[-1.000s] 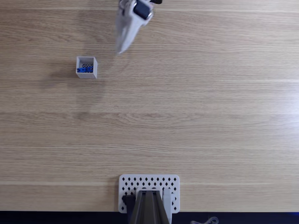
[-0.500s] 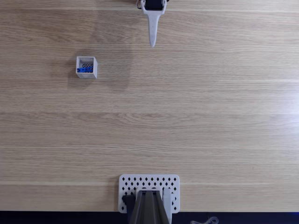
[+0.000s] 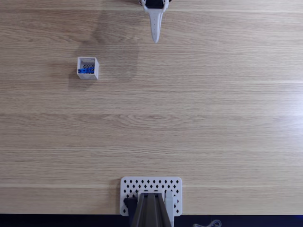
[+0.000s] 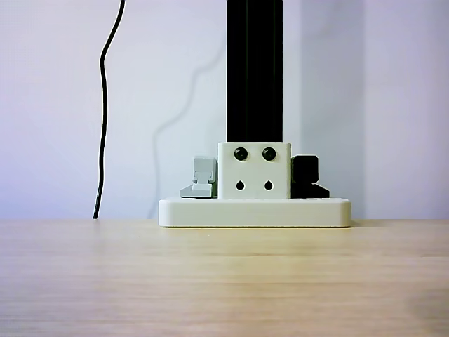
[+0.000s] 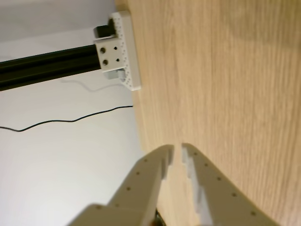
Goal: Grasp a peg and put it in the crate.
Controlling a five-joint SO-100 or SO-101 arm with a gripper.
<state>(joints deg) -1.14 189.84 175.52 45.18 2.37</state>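
Wood-grain worktop [image 3: 199, 118]; peg [image 3: 85, 71] already lying inside crate [image 3: 88, 68], upper left. Looks light, rigid, slick; best pinched mid-length. Gripper [image 3: 155, 39] top centre, jaws nearly closed, empty.

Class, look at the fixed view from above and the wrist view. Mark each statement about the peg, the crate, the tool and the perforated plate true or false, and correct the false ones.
1. The blue peg lies inside the white crate. True.
2. The tool holds the peg between its fingers. False: in the wrist view the tool has nothing between its fingers, only a narrow gap.
3. In the fixed view the crate sits left of the tool. True.
4. The crate stands on the white perforated plate. False: the crate stands on the bare wooden table, far from the plate at the bottom edge.
5. A black post rises from the plate. True.
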